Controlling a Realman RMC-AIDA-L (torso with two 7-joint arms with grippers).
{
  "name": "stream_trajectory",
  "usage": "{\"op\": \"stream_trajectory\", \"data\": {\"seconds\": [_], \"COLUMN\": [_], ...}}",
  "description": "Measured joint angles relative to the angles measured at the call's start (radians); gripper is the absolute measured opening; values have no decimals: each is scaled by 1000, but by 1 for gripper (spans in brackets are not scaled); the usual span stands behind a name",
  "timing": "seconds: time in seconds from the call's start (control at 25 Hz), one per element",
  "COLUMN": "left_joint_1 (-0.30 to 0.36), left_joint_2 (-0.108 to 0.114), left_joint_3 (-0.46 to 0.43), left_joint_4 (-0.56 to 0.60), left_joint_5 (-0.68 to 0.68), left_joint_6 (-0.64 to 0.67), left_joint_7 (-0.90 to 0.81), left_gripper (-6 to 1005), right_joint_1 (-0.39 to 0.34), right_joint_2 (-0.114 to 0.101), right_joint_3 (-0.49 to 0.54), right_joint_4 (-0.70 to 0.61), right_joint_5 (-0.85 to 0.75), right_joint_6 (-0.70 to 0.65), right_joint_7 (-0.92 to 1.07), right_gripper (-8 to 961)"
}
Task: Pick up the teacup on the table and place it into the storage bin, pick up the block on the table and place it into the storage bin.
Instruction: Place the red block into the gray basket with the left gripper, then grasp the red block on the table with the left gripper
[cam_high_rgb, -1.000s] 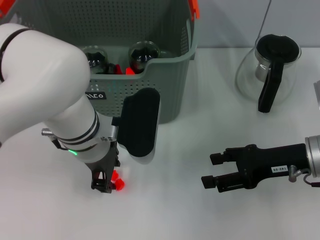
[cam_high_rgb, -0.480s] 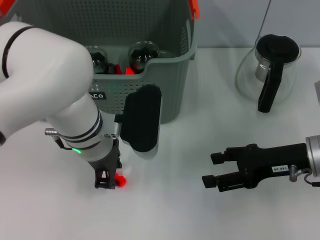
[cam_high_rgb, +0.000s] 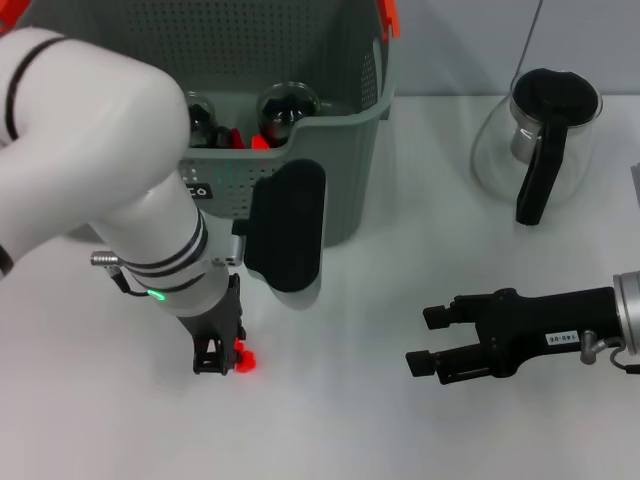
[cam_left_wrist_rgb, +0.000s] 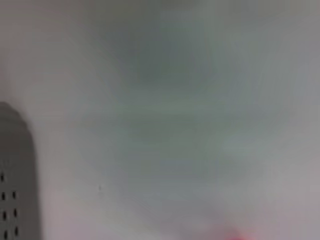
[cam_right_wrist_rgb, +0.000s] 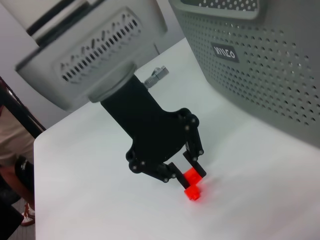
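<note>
**A:** How far along is the job?

**B:** Partly done, by the look of it. The bin (cam_high_rgb: 300, 130) stands at the far left of the tabletop (cam_high_rgb: 380, 400). Inside it, near the front wall, sit two dark glass vessels (cam_high_rgb: 285, 108) with some red pieces between them. One of those may be the teacup, though I cannot say for sure. No cup stands loose on the tabletop.

**A:** And the block?

**B:** The block (cam_high_rgb: 243, 358) is small and red, and not yet in the bin. It sits low on the tabletop, near-left, in front of the bin and apart from it.

**A:** Which tool is at it?

**B:** The left tool (cam_high_rgb: 222, 358). It points straight down over the block. In the right wrist view its fingers (cam_right_wrist_rgb: 194, 159) are drawn in around the red block (cam_right_wrist_rgb: 192, 181), one finger touching its top part. I judge it gripping, or just about to. Whether the block is off the surface I cannot tell.

**A:** The other arm?

**B:** The right tool (cam_high_rgb: 425, 340) waits at the near right, lying level just above the tabletop, fingers spread and holding nothing. A glass pot (cam_high_rgb: 540, 135) with a black handle stands far right, untouched.

**A:** So what remains?

**B:** Lift the block, carry it back over the bin's rim, and let go.
</note>
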Motion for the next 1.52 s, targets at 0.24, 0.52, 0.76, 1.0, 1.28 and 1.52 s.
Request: {"op": "stream_trajectory", "data": {"seconds": [0.24,0.52,0.76,1.0,1.28,1.52], "left_joint_1": [35,86,10,-98,-87,47], "left_joint_2": [-2,2,16,72,98,47], "left_joint_3": [-115,-481,-681,-699,-731,-716], "left_joint_4": [152,471,558,251,196,424], "left_joint_5": [-64,-435,-534,-319,-410,-731], "left_joint_6": [147,336,164,-124,-159,245], "left_joint_7": [-35,-293,-328,-365,-302,-112], "left_gripper": [184,184,200,293,412,525], "right_joint_1": [0,-1,13,20,20,18], "right_joint_2": [-1,-3,-2,1,-1,1], "right_joint_3": [0,0,-1,-6,-1,0], "right_joint_4": [0,0,0,0,0,0], "right_joint_5": [0,0,0,0,0,0], "right_joint_6": [0,0,-1,-1,-5,-1], "right_joint_7": [-3,-2,0,1,6,6], "right_gripper": [885,885,882,884,885,884]}}
